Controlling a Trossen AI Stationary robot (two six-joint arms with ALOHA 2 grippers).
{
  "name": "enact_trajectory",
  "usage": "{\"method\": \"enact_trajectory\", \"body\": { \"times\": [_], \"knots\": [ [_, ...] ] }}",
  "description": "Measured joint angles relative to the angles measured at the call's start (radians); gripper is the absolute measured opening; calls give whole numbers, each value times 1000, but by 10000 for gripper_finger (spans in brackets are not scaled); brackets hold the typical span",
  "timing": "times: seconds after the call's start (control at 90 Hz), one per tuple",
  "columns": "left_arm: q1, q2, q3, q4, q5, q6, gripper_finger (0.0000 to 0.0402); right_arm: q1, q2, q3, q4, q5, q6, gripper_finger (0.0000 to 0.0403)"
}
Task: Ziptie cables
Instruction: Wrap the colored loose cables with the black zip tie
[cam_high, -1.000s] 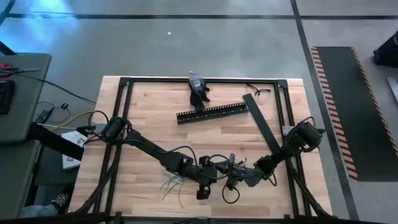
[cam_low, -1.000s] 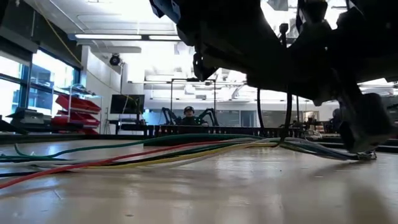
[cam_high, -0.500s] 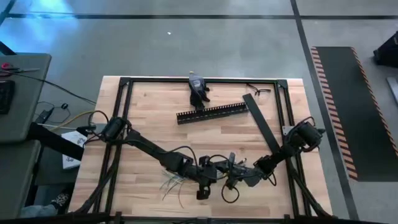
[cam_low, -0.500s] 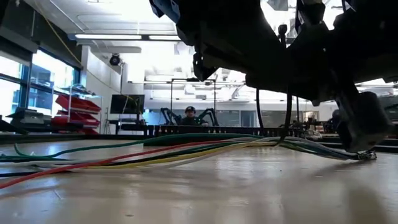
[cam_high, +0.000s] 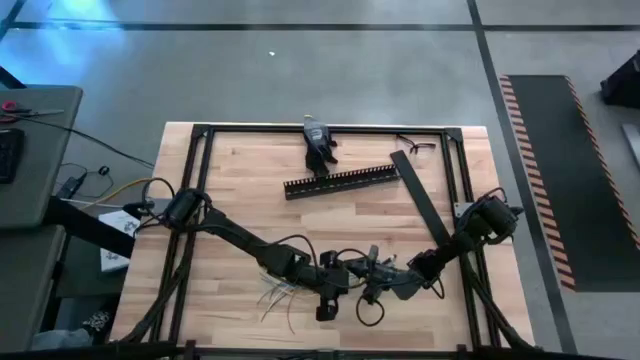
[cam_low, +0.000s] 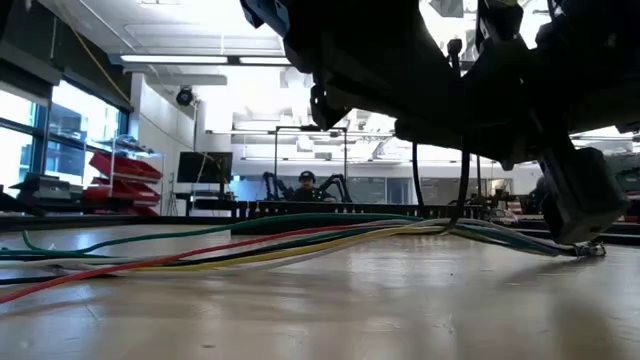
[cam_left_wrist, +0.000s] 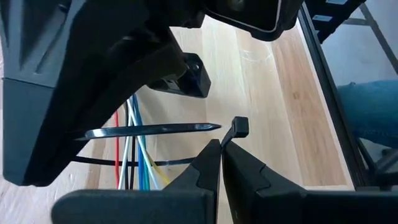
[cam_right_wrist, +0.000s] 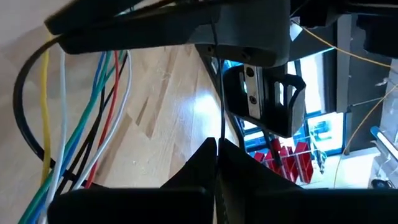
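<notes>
Both arms meet low over the front-centre of the table. L gripper and R gripper sit nose to nose, just beside each other above the wood.

Cables: loose bundle lying flat on the table, running from under the grippers out toward the left arm's side; high view shows the pale free ends fanned out near the front edge. Low view shows red, yellow, green, black and pale strands side by side. R wrist view sees the same strands, blue, green, red, yellow, white, passing under the grippers.

L gripper: jaws together, pinching a black ziptie at its head. The ziptie's pointed tail lies across the cables in the L wrist view; cannot tell if it touches them.

R gripper: jaws together, clamped on a thin black strand that rises straight up between the tips; looks like the ziptie, not certain.

Far side of table: black comb-edged duct, flat lid strip leaning diagonally beside it, a small dark tool near the back rail. All well apart from the grippers.

Low view, room behind: a person seated far off.
</notes>
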Motion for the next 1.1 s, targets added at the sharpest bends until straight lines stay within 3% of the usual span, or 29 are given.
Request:
{"method": "enact_trajectory", "body": {
  "times": [0.467, 0.778, 1.1],
  "knots": [
    [0, 0, 0, 2, 0, -7, 0, 1, 0, 51, -113, -4, 34, 0],
    [0, 0, 0, 2, 0, -6, 0, -5, 0, 0, -56, 22, 116, 0],
    [0, 0, 0, 4, 0, -5, 0, 7, 0, 0, -15, 22, 20, 0]
  ]
}}
